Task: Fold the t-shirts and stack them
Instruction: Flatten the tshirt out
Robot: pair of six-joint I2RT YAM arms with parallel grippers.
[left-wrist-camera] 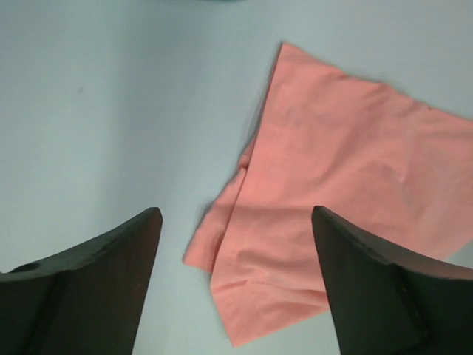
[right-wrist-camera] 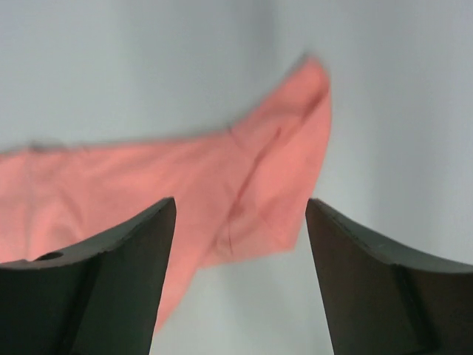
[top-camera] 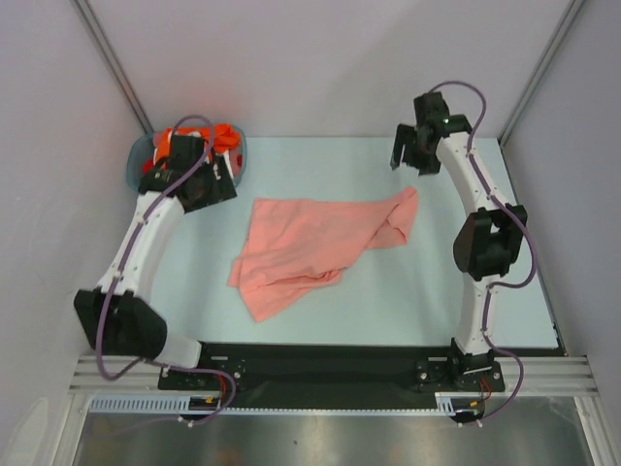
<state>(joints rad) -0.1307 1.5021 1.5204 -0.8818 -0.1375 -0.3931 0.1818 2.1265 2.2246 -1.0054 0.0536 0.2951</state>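
A salmon-pink t-shirt (top-camera: 310, 248) lies spread and rumpled in the middle of the pale table; the same pink t-shirt (left-wrist-camera: 332, 192) fills the left wrist view, and its upper right corner (right-wrist-camera: 244, 185) shows in the right wrist view. My left gripper (top-camera: 218, 184) hovers at the shirt's upper left, by the basket; its jaws (left-wrist-camera: 236, 222) are open and hold nothing. My right gripper (top-camera: 408, 155) hangs above the table at the back right, beyond the shirt's corner, with open, empty jaws (right-wrist-camera: 240, 211). A bright orange t-shirt (top-camera: 218, 136) lies in the basket, partly hidden by the left arm.
A teal basket (top-camera: 141, 160) stands at the table's back left corner. Grey walls close in the back and both sides. The arms' bases sit on a black rail (top-camera: 320, 364) at the near edge.
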